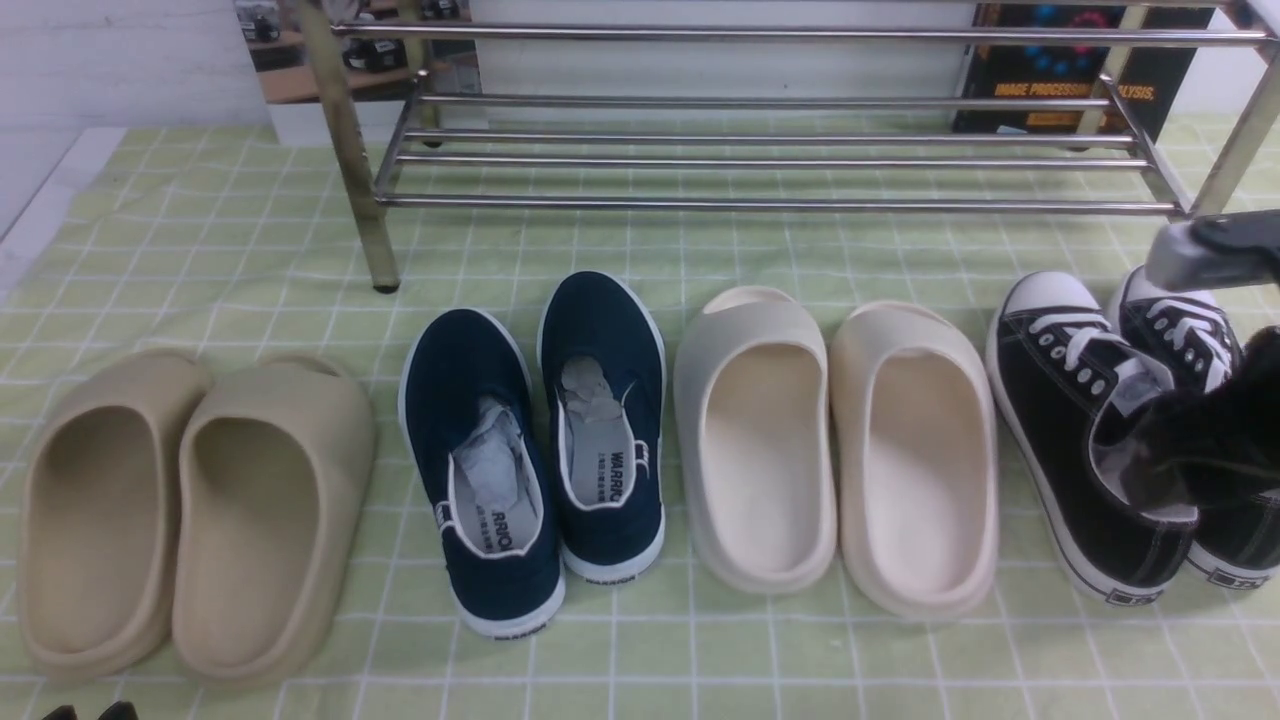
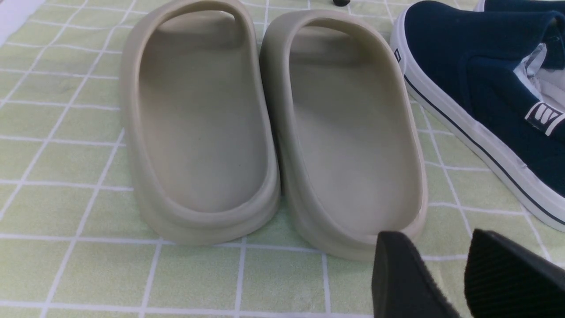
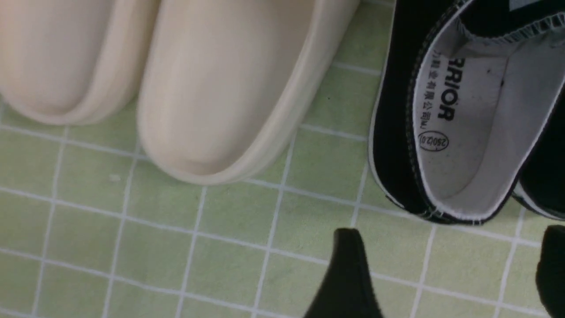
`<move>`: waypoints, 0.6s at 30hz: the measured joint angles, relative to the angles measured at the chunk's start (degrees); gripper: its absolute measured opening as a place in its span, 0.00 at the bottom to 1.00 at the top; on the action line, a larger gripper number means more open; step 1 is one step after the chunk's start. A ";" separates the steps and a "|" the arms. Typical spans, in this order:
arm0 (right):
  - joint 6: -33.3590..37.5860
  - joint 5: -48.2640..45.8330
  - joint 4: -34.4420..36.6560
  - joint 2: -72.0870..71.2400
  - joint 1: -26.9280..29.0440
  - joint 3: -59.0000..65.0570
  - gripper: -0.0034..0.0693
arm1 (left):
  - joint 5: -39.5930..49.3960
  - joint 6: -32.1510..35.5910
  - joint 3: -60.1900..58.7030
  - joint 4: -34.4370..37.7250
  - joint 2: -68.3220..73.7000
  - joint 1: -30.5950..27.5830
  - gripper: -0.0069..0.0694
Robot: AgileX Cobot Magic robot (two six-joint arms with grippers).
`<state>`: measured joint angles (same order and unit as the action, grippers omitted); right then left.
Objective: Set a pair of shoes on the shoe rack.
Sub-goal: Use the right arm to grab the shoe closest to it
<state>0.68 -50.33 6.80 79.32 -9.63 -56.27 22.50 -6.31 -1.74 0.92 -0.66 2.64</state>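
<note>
The two black canvas sneakers with white laces and toe caps stand side by side at the far right of the cloth, the left one [image 1: 1060,400] and the right one [image 1: 1190,335]. My right gripper [image 1: 1200,450] hovers over their heel ends, a dark blur in the front view. In the right wrist view it [image 3: 449,232] is wide open and empty, just behind the heel of a sneaker [image 3: 397,132] with a grey insole. The chrome shoe rack [image 1: 760,160] stands at the back and holds nothing. My left gripper [image 2: 446,265] is slightly open and empty, low at the front left [image 1: 88,712].
A green checked cloth [image 1: 640,660] covers the table. In a row left of the sneakers lie tan slides [image 1: 190,510], navy slip-ons [image 1: 540,440] and cream slides [image 1: 830,440]. A dark poster [image 1: 1060,70] stands behind the rack. The tan slides [image 2: 273,132] lie just ahead of my left gripper.
</note>
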 joint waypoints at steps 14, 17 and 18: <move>-26.17 13.31 -19.11 20.16 -4.16 -3.30 0.30 | 0.00 0.00 0.00 0.00 0.00 0.00 0.40; -26.61 13.31 -18.94 20.10 -4.18 -3.47 0.18 | 0.00 0.00 0.00 0.00 0.00 0.00 0.40; -26.72 13.35 -18.93 19.61 -4.30 -3.47 0.11 | 0.00 0.00 0.00 0.00 0.00 0.00 0.40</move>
<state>-26.05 -36.98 -12.14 98.93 -13.92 -59.74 22.50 -6.31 -1.74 0.92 -0.66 2.64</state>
